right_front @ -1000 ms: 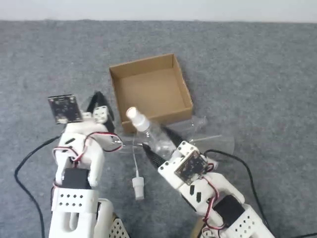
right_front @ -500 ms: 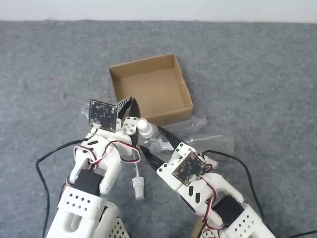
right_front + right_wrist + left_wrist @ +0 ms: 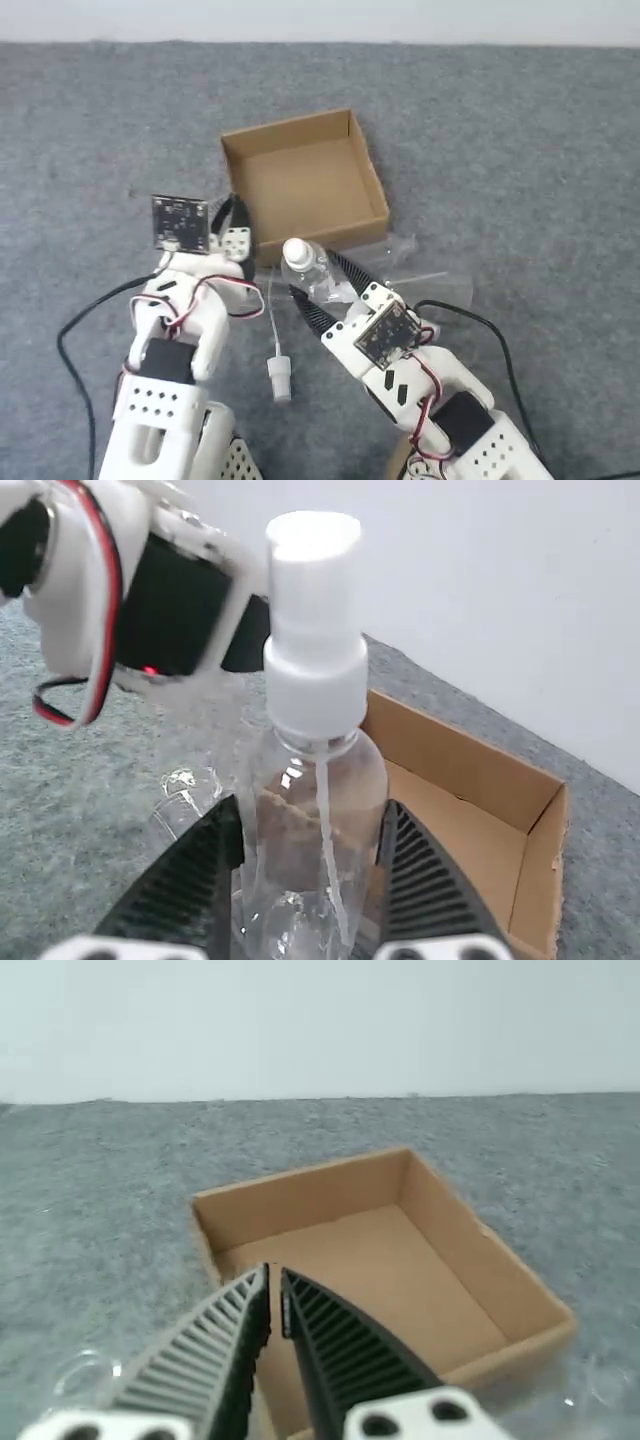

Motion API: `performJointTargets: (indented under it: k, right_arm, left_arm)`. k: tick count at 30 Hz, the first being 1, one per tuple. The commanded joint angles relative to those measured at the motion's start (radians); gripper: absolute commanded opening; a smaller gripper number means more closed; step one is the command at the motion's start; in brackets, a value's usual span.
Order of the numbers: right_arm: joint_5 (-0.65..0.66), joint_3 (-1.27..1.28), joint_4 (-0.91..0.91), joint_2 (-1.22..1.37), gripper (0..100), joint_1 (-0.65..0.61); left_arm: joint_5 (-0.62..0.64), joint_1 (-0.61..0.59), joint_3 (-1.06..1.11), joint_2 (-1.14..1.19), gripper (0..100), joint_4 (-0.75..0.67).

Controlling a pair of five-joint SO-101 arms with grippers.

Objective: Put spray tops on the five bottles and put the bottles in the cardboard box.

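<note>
Right wrist view: right gripper (image 3: pixel 310 818) clamped on mid-body of upright bottle (image 3: pixel 300 770), spray top (image 3: pixel 312 630) on, above the fingertips, cardboard box (image 3: pixel 470 780) just beyond; probably light, thin-walled, slick, so best held mid-body, gentle squeeze; left gripper (image 3: pixel 275 1278) closed, empty.

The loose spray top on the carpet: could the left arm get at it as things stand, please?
Probably yes: the left gripper is shut on nothing, and the spray top lies uncovered beside that arm. It sits near the arm's base, so reaching back could be awkward.
</note>
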Motion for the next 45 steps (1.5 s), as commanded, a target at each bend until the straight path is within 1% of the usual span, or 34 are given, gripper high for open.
performJointTargets:
  k: [1, 3, 5, 7, 11, 16, 20, 26, 28, 32, 36, 45]
  right_arm:
    - [0.014, -0.041, -0.031, -0.016, 0.6, 0.021]
    - [0.011, -0.044, -0.033, -0.016, 0.6, 0.041]
    - [0.011, -0.044, -0.05, -0.016, 0.6, 0.058]
    - [0.009, -0.044, -0.079, -0.013, 0.6, 0.073]
    - [0.014, -0.046, -0.131, -0.01, 0.6, 0.087]
    - [0.015, -0.083, -0.134, -0.01, 0.6, 0.088]
    - [0.015, -0.158, -0.128, -0.008, 0.6, 0.088]
    - [0.015, -0.244, -0.127, -0.008, 0.6, 0.087]
    - [0.015, -0.261, -0.133, -0.007, 0.6, 0.085]
    - [0.017, -0.295, -0.142, 0.015, 0.6, 0.084]
    - [0.017, -0.334, -0.254, 0.157, 0.6, 0.085]
    - [0.009, -0.528, -0.518, 0.662, 0.6, 0.087]
  left_arm:
    - [-0.005, -0.084, -0.074, -0.017, 1, -0.028]
    - [0.002, -0.127, -0.082, -0.026, 1, -0.017]
    - [0.054, -0.169, -0.085, -0.08, 1, 0.034]
    - [0.101, -0.198, -0.085, -0.173, 1, 0.104]
    - [0.112, -0.232, -0.048, -0.405, 1, 0.216]
    - [0.109, -0.235, 0.061, -0.612, 2, 0.224]
    - [0.109, -0.235, 0.058, -0.58, 2, 0.219]
    - [0.107, -0.241, 0.067, -0.594, 2, 0.226]
    - [0.107, -0.276, 0.081, -0.597, 2, 0.216]
    - [0.109, -0.327, 0.124, -0.597, 2, 0.149]
    - [0.109, -0.328, 0.143, -0.597, 2, 0.12]
    - [0.109, -0.333, 0.145, -0.597, 2, 0.124]
